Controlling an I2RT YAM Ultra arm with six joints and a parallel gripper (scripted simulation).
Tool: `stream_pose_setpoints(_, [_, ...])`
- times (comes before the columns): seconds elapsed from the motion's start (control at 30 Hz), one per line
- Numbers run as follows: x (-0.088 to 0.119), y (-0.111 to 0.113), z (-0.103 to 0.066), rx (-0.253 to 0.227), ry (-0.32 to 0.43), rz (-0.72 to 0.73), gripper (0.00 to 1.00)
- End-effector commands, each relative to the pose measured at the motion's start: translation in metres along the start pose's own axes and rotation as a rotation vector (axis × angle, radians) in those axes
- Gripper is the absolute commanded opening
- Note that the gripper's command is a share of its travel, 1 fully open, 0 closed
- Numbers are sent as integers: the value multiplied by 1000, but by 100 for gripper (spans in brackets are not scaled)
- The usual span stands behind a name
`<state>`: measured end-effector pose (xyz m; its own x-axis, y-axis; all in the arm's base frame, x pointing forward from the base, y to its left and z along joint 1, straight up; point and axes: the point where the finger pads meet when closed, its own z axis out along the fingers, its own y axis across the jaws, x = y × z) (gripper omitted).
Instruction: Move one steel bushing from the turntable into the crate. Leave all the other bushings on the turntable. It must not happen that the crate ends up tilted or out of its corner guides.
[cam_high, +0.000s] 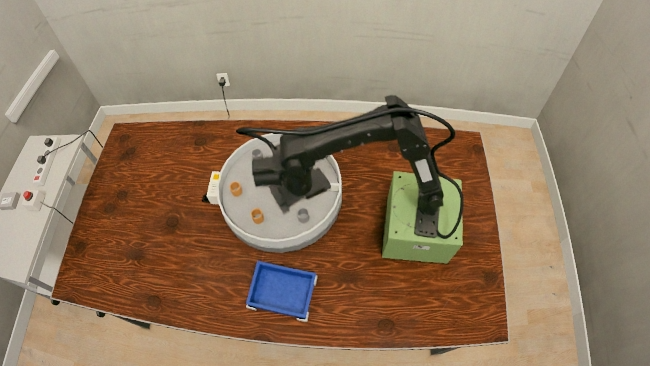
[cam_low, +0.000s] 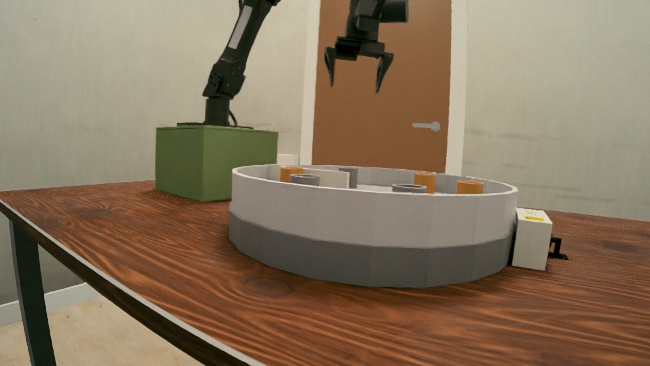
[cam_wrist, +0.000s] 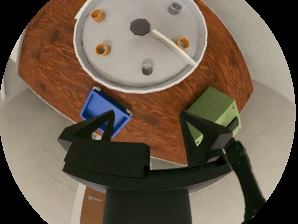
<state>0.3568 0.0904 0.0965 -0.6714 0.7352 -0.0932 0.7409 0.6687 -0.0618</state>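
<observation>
The turntable is a round grey dish with a raised wall. One steel bushing stands near the wall on the crate side. Another steel bushing is on the side away from the crate. A third steel bushing is hidden under the arm in the top view. Three orange bushings stand among them. My gripper is open and empty, high above the turntable. The blue crate is empty.
A pale bar runs from the dark hub to the turntable wall. The green arm base stands right of the turntable in the top view. A white box adjoins the turntable's outer wall.
</observation>
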Motion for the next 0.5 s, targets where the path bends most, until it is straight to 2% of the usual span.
stream_pose_setpoints(0.0, [-30, -14, 15, -15, 35, -102, 100])
stream_pose_setpoints(0.03, [-35, -8, 8, -37, 20, -100, 100])
stream_pose_setpoints(0.07, [-45, -23, 20, -19, 45, -113, 100])
stream_pose_setpoints(0.1, [-49, -19, 12, -40, 29, -110, 100])
stream_pose_setpoints(0.13, [-59, -33, 25, -24, 55, -123, 100])
stream_pose_setpoints(0.17, [-65, -29, 12, -55, 27, -119, 100])
stream_pose_setpoints(0.2, [-72, -44, 29, -30, 62, -132, 100])
stream_pose_setpoints(0.23, [-78, -39, 18, -58, 35, -129, 100])
stream_pose_setpoints(0.27, [-84, -54, 34, -34, 70, -140, 100])
stream_pose_setpoints(0.33, [-84, -54, 34, -34, 70, -140, 100])
stream_pose_setpoints(0.37, [-104, -56, 27, -67, 44, -145, 100])
stream_pose_setpoints(0.43, [-111, -82, 43, -53, 83, -162, 100])
stream_pose_setpoints(0.47, [-114, -81, 38, -64, 68, -161, 100])
